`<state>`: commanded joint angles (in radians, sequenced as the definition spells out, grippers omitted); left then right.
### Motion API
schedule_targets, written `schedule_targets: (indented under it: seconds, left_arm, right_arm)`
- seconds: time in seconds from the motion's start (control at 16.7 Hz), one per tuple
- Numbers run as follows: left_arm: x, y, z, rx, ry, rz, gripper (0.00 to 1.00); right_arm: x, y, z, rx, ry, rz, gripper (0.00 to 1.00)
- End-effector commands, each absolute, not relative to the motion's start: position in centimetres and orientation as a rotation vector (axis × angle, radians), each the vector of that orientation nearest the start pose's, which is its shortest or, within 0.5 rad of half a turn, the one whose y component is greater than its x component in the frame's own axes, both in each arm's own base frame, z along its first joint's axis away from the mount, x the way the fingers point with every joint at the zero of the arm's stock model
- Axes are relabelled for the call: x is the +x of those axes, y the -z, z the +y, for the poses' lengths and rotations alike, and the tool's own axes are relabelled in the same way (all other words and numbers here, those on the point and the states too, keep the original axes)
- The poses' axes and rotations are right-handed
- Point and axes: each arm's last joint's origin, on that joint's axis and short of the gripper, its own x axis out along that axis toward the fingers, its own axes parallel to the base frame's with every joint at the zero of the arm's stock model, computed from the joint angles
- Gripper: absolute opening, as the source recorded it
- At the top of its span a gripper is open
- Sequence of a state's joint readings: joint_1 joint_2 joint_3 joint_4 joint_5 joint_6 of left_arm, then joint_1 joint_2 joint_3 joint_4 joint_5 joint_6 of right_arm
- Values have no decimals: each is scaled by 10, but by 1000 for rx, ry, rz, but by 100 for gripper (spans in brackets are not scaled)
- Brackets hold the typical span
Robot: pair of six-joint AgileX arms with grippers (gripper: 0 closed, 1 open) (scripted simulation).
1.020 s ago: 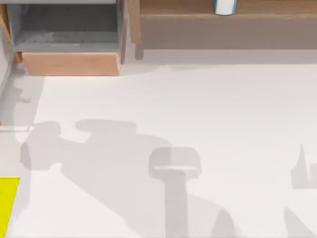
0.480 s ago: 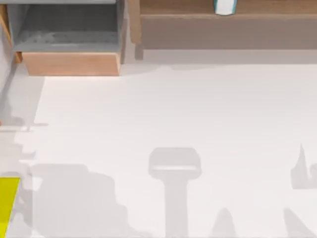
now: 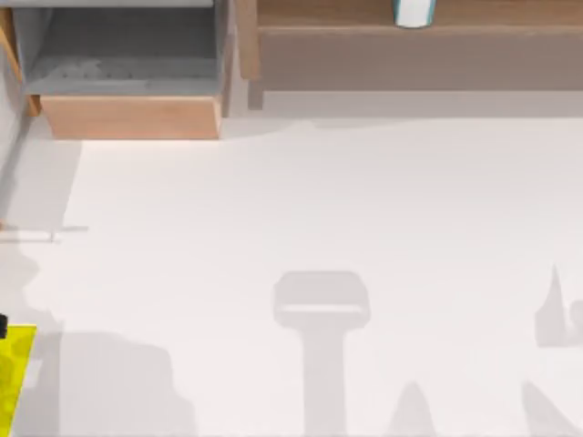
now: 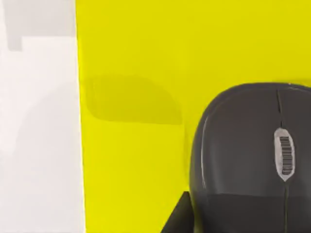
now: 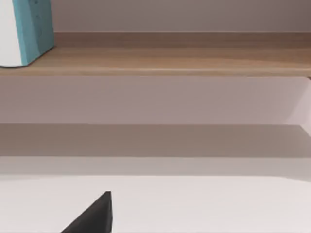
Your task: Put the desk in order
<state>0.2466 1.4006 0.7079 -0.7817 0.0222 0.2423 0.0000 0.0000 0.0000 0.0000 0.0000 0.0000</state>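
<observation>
The desk (image 3: 364, 200) is a broad white tabletop with a wooden shelf unit (image 3: 383, 50) along the back and a grey-lined wooden drawer box (image 3: 127, 86), standing open, at the back left. A flat yellow pad (image 3: 13, 378) lies at the front left edge. The left wrist view looks straight down on the yellow pad (image 4: 136, 63), where a black computer mouse (image 4: 248, 160) rests. A dark part of my left gripper (image 4: 177, 219) sits close beside the mouse, and a black bit of it (image 3: 2, 325) pokes in above the pad. A dark tip of my right gripper (image 5: 92, 217) hangs over the white top, facing the shelf.
A white and teal container (image 3: 413, 11) stands on the shelf board (image 5: 170, 60), with open space under the board. Arm shadows fall across the front of the tabletop.
The left arm's shadow has slid from the middle left down to the front left corner, and a black bit of it now shows above the yellow pad. The right arm's shadow has not moved.
</observation>
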Motion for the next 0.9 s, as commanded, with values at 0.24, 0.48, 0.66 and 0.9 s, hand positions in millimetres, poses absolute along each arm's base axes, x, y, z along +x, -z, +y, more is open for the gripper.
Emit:
schedule_targets:
  seconds: [0.24,0.48,0.66,0.9]
  left_arm:
    - [211,-150,53,0,-1,1477,0]
    - [220,-165,45,52,37,1405,0]
    - [230,-173,40,91,79,1373,0]
    - [239,-180,35,139,134,1331,0]
  right_arm:
    - [106,-160,-1,0,0,0,100]
    - [106,-160,-1,0,0,0,100]
    - [106,-160,-1,0,0,0,100]
    - [106,-160,-1,0,0,0,100]
